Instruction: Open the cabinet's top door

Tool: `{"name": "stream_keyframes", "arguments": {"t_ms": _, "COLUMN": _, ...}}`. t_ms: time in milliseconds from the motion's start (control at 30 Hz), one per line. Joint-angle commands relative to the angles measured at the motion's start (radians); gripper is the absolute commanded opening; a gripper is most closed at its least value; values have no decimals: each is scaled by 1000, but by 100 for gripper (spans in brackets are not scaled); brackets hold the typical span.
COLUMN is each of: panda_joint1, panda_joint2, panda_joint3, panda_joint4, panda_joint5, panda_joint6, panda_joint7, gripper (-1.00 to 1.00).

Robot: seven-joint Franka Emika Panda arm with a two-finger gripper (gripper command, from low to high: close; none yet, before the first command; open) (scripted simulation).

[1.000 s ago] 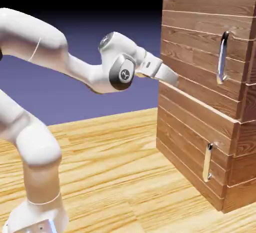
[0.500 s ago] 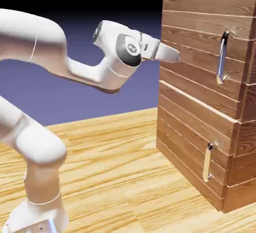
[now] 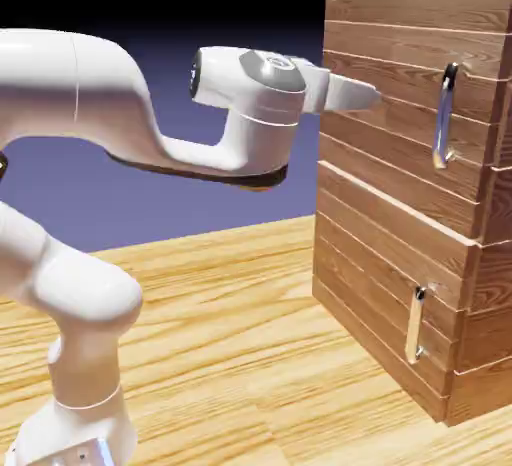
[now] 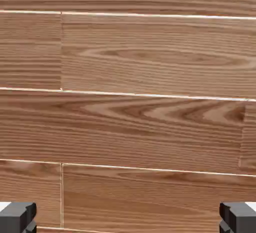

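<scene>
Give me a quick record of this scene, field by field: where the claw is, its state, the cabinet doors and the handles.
claw: open, level with the top door's upper planks, at the cabinet's left edge in the exterior view
held: nothing
cabinet: reddish-brown planks, standing on the table
top door: shut
top handle: long silver bar, untouched, well to the right of the claw
lower handle: small, pale
hand view: only wood planks, finger tips wide apart

Cabinet (image 3: 400,204) right side beyond frame edge; hand view all planks
</scene>
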Motion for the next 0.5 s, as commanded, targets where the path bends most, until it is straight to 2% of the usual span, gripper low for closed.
{"name": "stream_keyframes", "arguments": {"t_ms": 0, "panda_joint1": 14, "panda_joint2": -4, "panda_joint3": -16, "panda_joint4": 10, "panda_joint5": -44, "panda_joint6": 1, "panda_joint7": 33, "gripper": 0}}
{"name": "stream_keyframes", "arguments": {"t_ms": 467, "panda_joint1": 205, "panda_joint2": -65, "panda_joint3": -239, "panda_joint4": 155, "panda_joint5": -653, "panda_joint6": 11, "panda_joint7": 500, "gripper": 0}}
